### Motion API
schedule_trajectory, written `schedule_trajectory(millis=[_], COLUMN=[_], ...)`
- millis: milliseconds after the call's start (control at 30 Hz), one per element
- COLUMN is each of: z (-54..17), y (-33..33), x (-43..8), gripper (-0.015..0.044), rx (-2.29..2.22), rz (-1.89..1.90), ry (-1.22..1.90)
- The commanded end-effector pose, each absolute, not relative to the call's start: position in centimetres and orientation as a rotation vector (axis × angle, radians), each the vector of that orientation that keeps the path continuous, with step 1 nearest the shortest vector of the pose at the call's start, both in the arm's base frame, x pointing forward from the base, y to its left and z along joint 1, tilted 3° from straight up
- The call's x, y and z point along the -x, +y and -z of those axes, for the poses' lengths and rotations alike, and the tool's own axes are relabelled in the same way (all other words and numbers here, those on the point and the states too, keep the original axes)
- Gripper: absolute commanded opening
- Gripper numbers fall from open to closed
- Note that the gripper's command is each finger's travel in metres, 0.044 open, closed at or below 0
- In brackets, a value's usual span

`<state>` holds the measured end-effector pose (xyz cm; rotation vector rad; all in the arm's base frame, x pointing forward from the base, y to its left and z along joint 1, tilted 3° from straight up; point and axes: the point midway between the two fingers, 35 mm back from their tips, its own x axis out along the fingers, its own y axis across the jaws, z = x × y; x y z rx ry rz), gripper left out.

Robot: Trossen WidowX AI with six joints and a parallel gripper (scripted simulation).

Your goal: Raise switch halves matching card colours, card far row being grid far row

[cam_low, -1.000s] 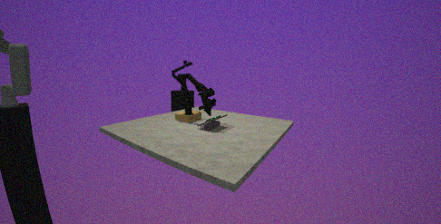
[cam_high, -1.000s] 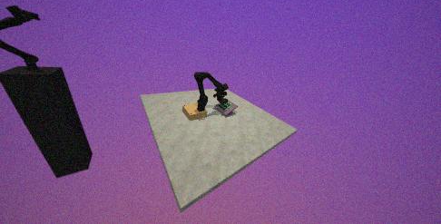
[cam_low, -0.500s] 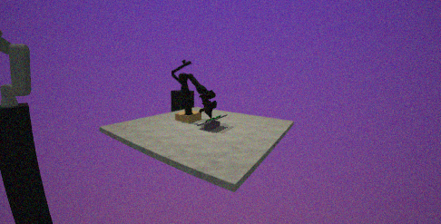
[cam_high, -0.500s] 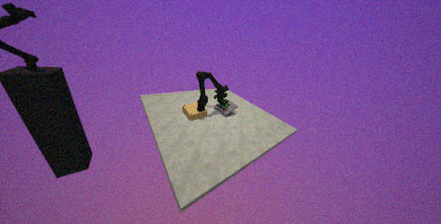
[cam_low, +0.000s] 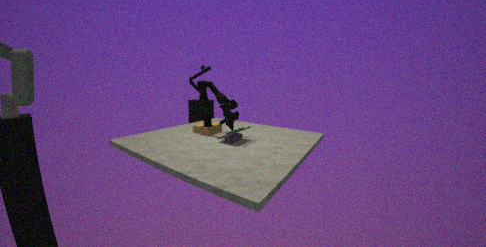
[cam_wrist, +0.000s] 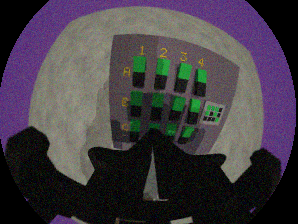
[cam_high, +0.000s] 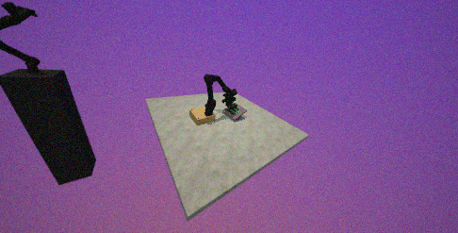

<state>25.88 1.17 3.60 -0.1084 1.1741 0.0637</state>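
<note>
The tilted grey-purple panel (cam_high: 239,115) (cam_low: 233,138) (cam_wrist: 220,80) carries a grid of green and dark switches, in rows A, B and C and columns 1 to 4. In the wrist view, switch A1 (cam_wrist: 139,71), switch A4 (cam_wrist: 200,82) and switch B4 (cam_wrist: 194,111) show plainly. I cannot tell surely which half of each switch is raised. The small card (cam_wrist: 213,113) lies right of row B; its squares are tiny and blurred. My gripper (cam_high: 232,109) (cam_low: 232,129) (cam_wrist: 153,131) is shut and empty, low over the near row, hiding most of switch C2 and part of C3.
The arm stands on a tan base block (cam_high: 202,116) (cam_low: 207,129) beside the panel. A pale tabletop (cam_high: 207,163) (cam_low: 200,155) (cam_wrist: 65,85) lies under both. A dark pedestal (cam_high: 52,125) with another arm stands off the table at the left.
</note>
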Motion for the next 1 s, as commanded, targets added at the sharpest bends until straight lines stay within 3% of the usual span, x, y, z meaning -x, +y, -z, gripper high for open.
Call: schedule_trajectory(millis=[0, 967], z=[-3.61, -3.27], y=[1.10, 1.10], x=[-25.93, -26.08], gripper=[0.0000, 0.0000], rx=[0.110, 0.110], rz=[-0.060, -0.060], ry=[1.172, 1.172])
